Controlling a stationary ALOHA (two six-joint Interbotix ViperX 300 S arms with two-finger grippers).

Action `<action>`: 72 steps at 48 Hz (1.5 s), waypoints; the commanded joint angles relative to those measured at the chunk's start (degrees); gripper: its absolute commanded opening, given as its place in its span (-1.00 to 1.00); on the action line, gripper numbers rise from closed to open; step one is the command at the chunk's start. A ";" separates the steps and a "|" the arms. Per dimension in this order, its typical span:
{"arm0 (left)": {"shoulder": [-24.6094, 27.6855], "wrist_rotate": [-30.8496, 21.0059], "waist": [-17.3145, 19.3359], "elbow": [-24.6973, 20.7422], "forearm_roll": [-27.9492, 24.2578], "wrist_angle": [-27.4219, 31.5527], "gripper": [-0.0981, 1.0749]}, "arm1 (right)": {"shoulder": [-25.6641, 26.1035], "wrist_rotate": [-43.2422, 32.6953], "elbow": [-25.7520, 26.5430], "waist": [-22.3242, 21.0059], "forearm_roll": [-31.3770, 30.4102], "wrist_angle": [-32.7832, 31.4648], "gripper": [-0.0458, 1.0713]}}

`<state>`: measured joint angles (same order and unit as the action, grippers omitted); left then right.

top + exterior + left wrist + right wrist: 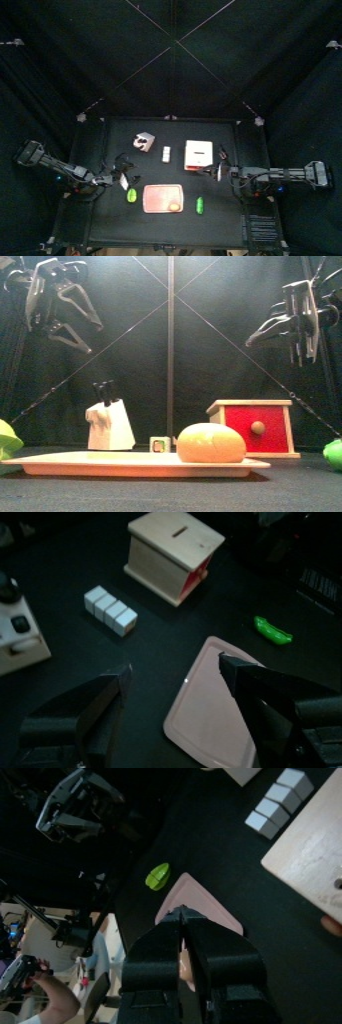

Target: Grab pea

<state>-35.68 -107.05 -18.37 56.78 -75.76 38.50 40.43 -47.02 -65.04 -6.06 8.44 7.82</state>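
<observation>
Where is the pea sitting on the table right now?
In the top view the pea lies on the table just right of the pink plate, near the front edge, on the right arm's side. Neither gripper touches it.

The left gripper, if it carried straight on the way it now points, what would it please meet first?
Most likely the pink plate: the open left gripper points at its near edge. The pea lies beyond, off to one side. Depth is unclear.

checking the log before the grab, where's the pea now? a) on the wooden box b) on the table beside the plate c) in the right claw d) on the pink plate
b: the pea lies on the table just off the pink plate, with no claw on it.
</observation>
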 commanded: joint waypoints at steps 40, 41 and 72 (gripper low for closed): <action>-2.37 -0.18 2.81 1.93 -16.00 -3.16 0.89 | -14.15 -32.70 26.98 14.94 -3.96 -45.18 -0.84; -2.37 -0.18 2.81 1.93 -15.73 -3.25 0.89 | -14.33 -34.01 27.07 15.56 -4.57 -46.58 -0.84; -2.29 -0.18 2.81 3.08 -8.79 -3.25 0.89 | -16.79 -60.73 20.21 29.44 -16.00 -52.29 -0.53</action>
<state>-37.97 -107.14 -15.56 60.56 -84.64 35.24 24.08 -107.31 -44.91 22.94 -6.06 -46.41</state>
